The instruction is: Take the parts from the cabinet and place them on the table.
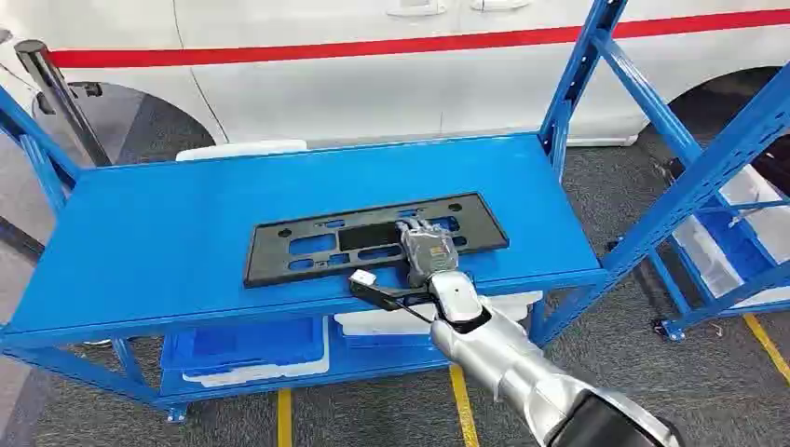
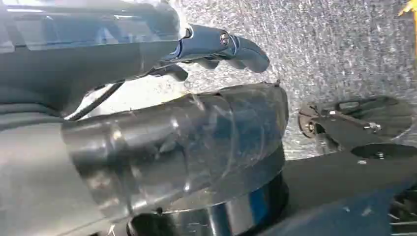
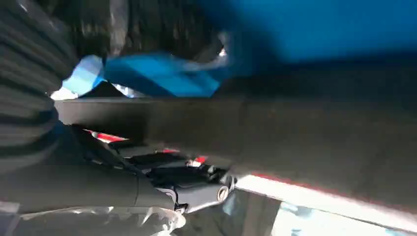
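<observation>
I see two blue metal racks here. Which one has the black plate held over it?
The big rack straight in front: the long black plate is held over its top shelf by the robot's right hand. The rack at the right edge holds white trays instead.

The blue shelf top (image 1: pixel 168 242) has wide bare room to the left of the black plate part (image 1: pixel 373 240) and behind it. The blue upright post (image 1: pixel 568 93) closes the far right corner. The right hand (image 1: pixel 427 250) grips the part at its front edge. Below, blue and white bins (image 1: pixel 244 349) fill the lower shelf.
</observation>
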`<state>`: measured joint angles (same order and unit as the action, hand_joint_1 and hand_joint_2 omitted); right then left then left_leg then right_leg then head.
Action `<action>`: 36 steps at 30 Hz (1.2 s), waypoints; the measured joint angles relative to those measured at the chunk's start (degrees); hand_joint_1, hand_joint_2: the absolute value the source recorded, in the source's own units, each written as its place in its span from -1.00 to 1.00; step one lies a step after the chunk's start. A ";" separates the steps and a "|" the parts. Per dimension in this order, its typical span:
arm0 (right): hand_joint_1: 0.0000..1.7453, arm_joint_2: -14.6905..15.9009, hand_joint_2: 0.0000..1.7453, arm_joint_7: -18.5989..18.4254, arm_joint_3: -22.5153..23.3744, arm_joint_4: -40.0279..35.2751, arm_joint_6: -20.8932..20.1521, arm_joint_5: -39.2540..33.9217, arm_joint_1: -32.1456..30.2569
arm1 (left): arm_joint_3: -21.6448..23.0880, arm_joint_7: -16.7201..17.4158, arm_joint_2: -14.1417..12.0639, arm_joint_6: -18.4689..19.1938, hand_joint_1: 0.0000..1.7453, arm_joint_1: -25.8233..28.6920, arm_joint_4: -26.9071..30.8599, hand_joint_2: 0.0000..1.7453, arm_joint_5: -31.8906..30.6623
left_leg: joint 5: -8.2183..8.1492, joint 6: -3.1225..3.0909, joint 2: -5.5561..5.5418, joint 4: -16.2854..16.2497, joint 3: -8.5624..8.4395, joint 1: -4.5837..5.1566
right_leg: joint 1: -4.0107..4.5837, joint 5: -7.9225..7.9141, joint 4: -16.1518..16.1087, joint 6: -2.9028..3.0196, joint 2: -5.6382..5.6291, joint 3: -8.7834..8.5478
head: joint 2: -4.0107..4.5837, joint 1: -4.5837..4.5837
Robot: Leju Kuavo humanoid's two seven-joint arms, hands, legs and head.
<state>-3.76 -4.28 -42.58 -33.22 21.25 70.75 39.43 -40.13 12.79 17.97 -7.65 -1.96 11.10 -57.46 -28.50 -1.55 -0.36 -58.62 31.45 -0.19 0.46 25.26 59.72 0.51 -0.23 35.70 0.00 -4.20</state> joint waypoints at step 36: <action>1.00 2.08 1.00 9.25 4.61 -18.04 -3.46 -5.93 -2.56 | -4.05 2.78 0.37 6.29 -1.00 -0.73 0.02 1.00 0.35 | -0.01 -0.36 0.01 -0.39 0.21 0.46 | -0.54 -0.46 -0.58 -0.56 0.02 0.03 | 0.00 0.02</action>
<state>-1.68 4.96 -37.96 -51.27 17.79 64.82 36.87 -44.17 15.56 18.34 -1.36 -2.69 11.13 -57.11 -28.51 -1.91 -0.35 -59.01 31.66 0.27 -0.08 24.81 59.14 -0.05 -0.22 35.74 0.00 -4.17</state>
